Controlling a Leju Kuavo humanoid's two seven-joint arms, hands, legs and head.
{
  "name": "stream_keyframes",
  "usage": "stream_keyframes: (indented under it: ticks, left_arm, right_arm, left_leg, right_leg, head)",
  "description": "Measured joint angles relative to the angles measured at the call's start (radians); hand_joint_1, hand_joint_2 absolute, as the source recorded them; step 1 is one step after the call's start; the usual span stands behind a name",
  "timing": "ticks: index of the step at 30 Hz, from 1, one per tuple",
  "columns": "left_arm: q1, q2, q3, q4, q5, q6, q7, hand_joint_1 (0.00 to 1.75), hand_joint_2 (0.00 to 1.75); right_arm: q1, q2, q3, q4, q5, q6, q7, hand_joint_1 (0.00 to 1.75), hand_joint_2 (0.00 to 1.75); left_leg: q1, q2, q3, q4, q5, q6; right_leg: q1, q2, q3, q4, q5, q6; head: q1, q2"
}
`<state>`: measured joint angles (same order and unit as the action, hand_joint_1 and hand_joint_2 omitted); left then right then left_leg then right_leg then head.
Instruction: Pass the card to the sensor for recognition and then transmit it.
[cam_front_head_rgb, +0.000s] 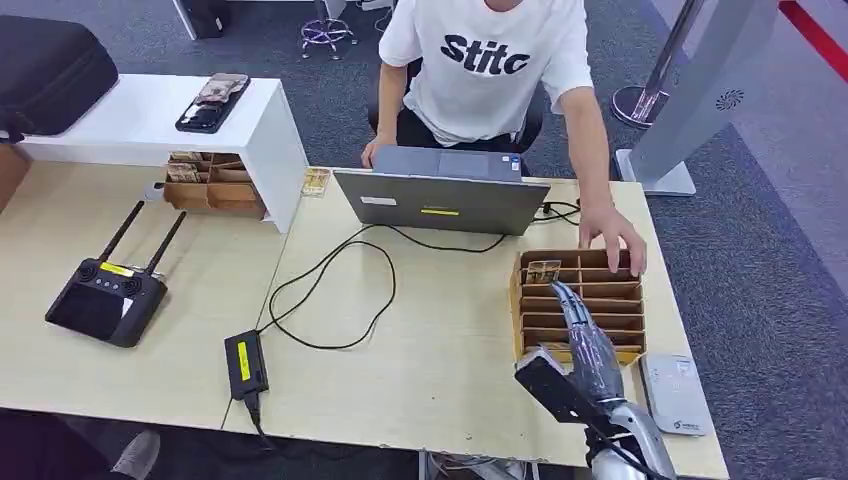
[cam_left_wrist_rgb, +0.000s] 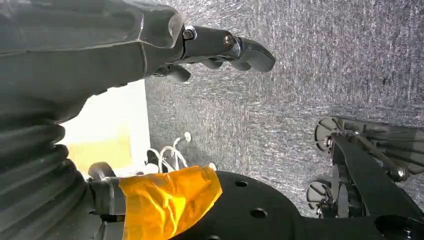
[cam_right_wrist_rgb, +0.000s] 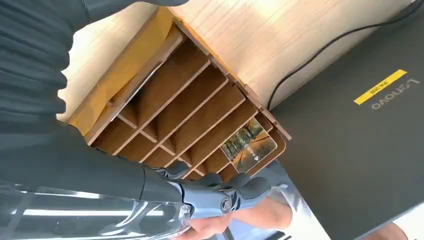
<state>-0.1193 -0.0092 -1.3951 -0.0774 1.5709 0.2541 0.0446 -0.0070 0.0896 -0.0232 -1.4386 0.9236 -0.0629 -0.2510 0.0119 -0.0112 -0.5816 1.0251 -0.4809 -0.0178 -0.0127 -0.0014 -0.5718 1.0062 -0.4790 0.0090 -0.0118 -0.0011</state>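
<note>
A wooden card rack with several slots stands on the table's right side. One card stands in its far left slot; in the right wrist view the card shows a printed picture. My right hand reaches over the rack with fingers stretched toward the card, a little short of it, holding nothing. Its thumb hovers beside the rack. A white card sensor lies flat to the right of the rack. My left hand hangs over the grey carpet, holding nothing.
A person in a white shirt sits across the table, one hand resting on the rack's far edge. A grey laptop, a black cable and power brick lie mid-table. A black remote controller and a white shelf are at left.
</note>
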Motion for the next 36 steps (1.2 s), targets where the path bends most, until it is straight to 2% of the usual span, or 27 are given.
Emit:
stream_keyframes:
  ticks: [9,14,28,36]
  left_arm:
    - [0.0,0.001,0.0,0.0,0.0,0.0,0.0,0.0,1.75]
    - [0.0,0.001,0.0,0.0,0.0,0.0,0.0,0.0,1.75]
    - [0.0,0.006,0.0,0.0,0.0,0.003,0.0,0.0,1.75]
    - [0.0,0.006,0.0,0.0,0.0,0.003,0.0,0.0,1.75]
  right_arm:
    - [-0.005,0.003,0.0,0.009,0.0,-0.001,0.0,0.0,1.75]
    - [-0.009,0.003,0.0,0.017,0.033,-0.035,0.005,0.0,1.75]
    - [-0.006,0.002,-0.077,-0.019,0.02,-0.049,-0.005,0.0,1.75]
    - [0.003,-0.001,-0.087,-0.029,0.025,-0.049,-0.005,0.0,1.75]
  left_leg:
    - [0.0,0.0,0.0,0.0,0.0,0.0]
    - [0.0,0.0,0.0,0.0,0.0,0.0]
    - [0.0,0.0,0.0,0.0,0.0,0.0]
    - [0.0,0.0,0.0,0.0,0.0,0.0]
  right_leg:
    - [0.0,0.0,0.0,0.0,0.0,0.0]
    - [0.0,0.0,0.0,0.0,0.0,0.0]
    - [0.0,0.0,-0.001,0.0,0.0,0.0]
    - [0.0,0.0,-0.001,0.0,0.0,0.0]
  head:
    - [0.0,0.0]
    - [0.0,0.0]
    - [0.0,0.0]
    - [0.0,0.0]
